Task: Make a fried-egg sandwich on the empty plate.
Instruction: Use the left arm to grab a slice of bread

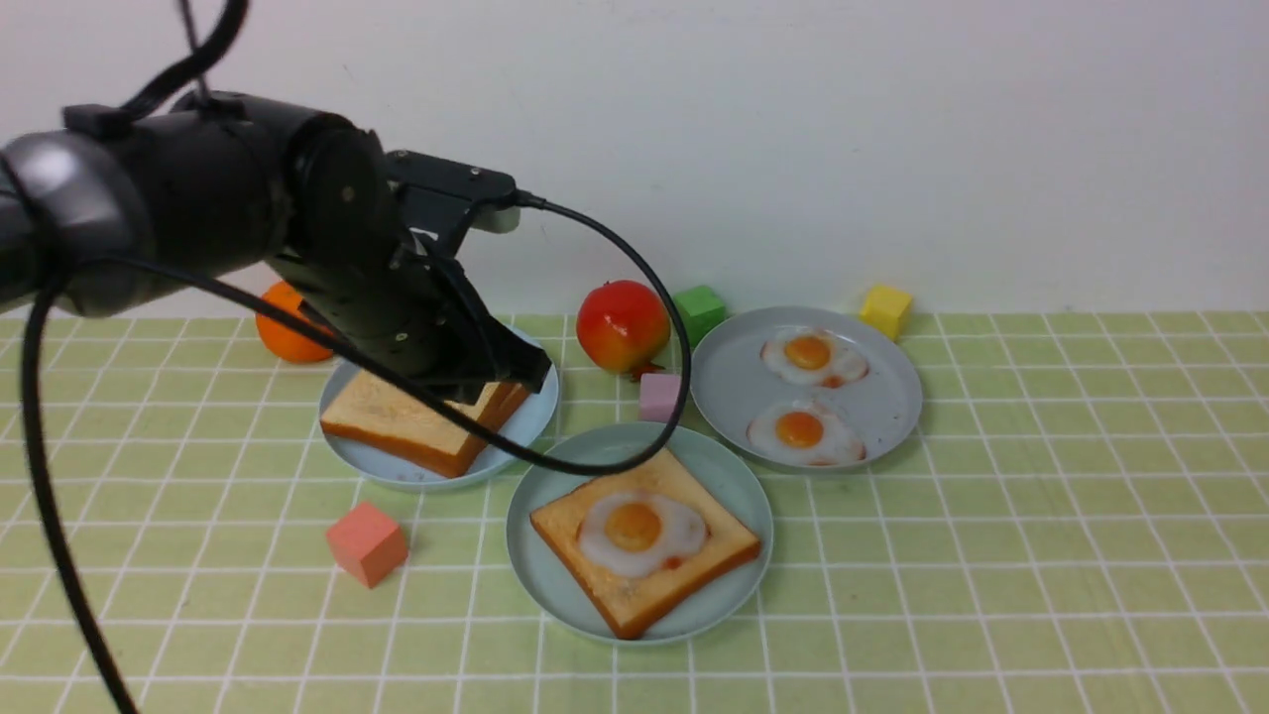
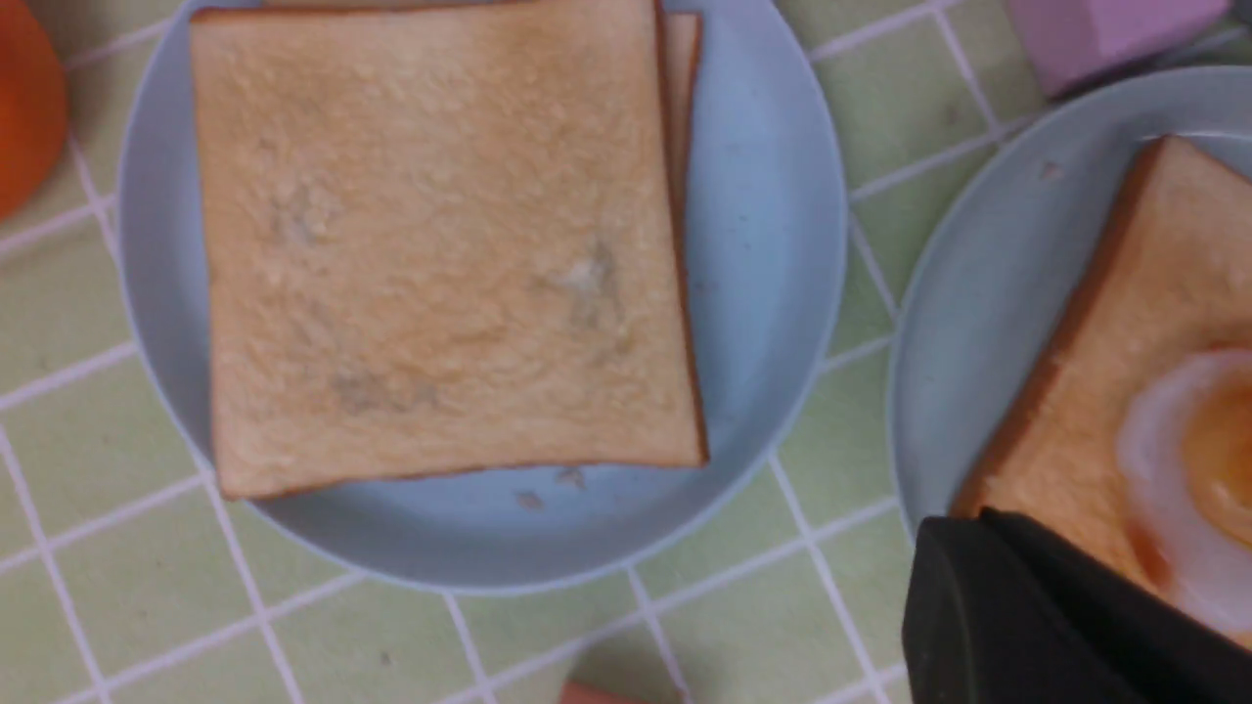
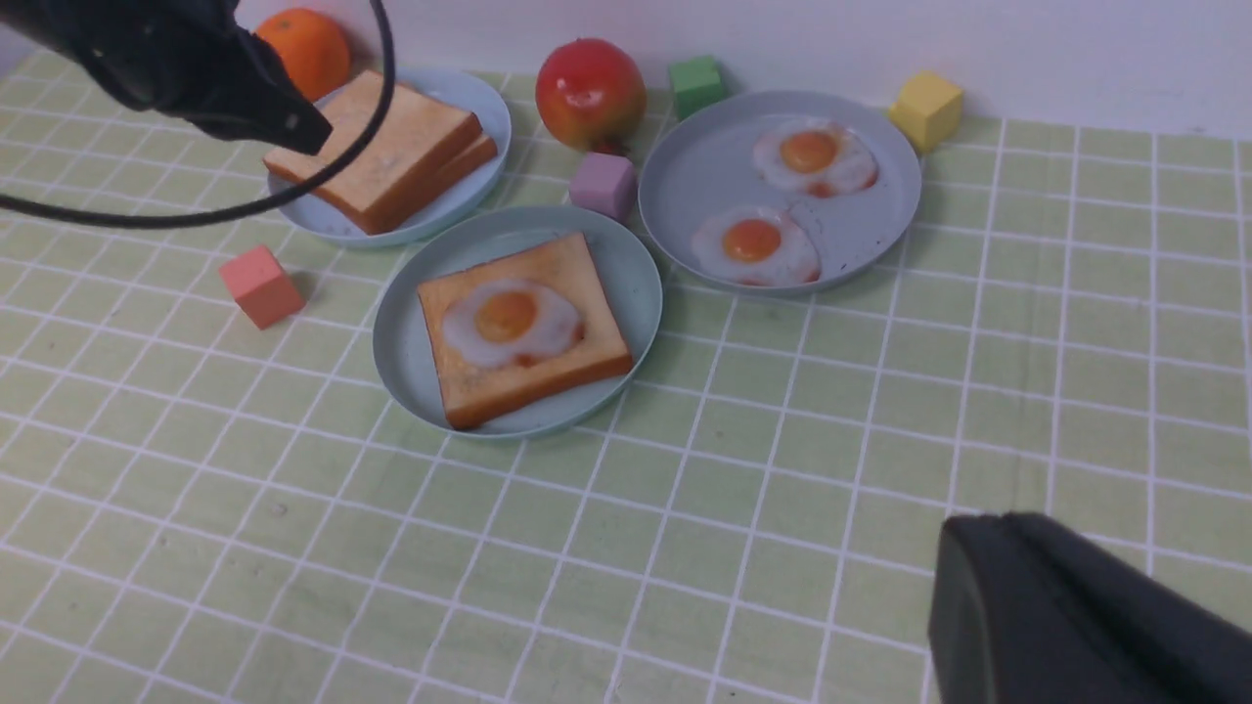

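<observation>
The left end effector [image 1: 520, 375] hangs closed and empty above the toast stack [image 1: 416, 421], left of centre in the front view. The right end effector [image 3: 988, 596], a dark shape at the lower right of its own wrist view, is also closed and holds nothing, well apart from the food.

The mint-green plate [image 1: 739, 496], at lower centre, already carries one toast slice [image 1: 595, 575] with a fried egg [image 1: 634, 528] on it, so the step in hand is probably fetching the top slice. To do it well, the jaws should open before coming down, then pinch only the upper slice at an edge. The lower slice peeks out along one side, so a deep bite could catch both. The arm's cable [image 1: 595, 458] droops over the mint-green plate's far rim and could drag across the egg.

The stack sits on a light-blue plate [image 1: 535, 412]. A grey plate [image 1: 892, 397] at right of centre holds two more eggs. The table [image 1: 1041, 555] has a green grid-patterned cloth, with a plain white wall [image 1: 892, 149] behind. Coloured blocks and two fruits lie around the plates.
</observation>
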`<state>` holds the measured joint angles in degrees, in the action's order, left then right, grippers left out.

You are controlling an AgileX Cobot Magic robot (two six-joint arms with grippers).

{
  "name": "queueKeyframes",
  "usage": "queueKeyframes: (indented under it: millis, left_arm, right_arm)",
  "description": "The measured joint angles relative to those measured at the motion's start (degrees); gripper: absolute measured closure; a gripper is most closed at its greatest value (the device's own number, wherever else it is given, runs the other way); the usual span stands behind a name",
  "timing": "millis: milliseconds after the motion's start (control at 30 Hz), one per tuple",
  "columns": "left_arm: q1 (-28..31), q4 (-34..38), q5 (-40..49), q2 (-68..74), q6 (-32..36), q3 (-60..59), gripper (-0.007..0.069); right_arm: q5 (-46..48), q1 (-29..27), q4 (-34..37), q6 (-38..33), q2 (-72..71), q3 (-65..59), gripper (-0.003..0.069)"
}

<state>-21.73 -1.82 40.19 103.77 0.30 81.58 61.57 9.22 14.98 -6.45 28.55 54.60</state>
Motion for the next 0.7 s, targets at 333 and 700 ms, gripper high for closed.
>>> queueKeyframes:
  millis: [333,700]
  left_arm:
    - [1.66,-5.61,-1.99,10.55,-1.07,7.14,0.0336]
    - [2.21,-7.63,-6.45,17.27,-1.31,7.52,0.0218]
  right_arm:
    - [-0.37,0.0,0.35,-0.13,3.24,-0.7,0.0652]
    - [-0.88,0.0,-0.46,-1.16,3.56,-0.7,0.0648]
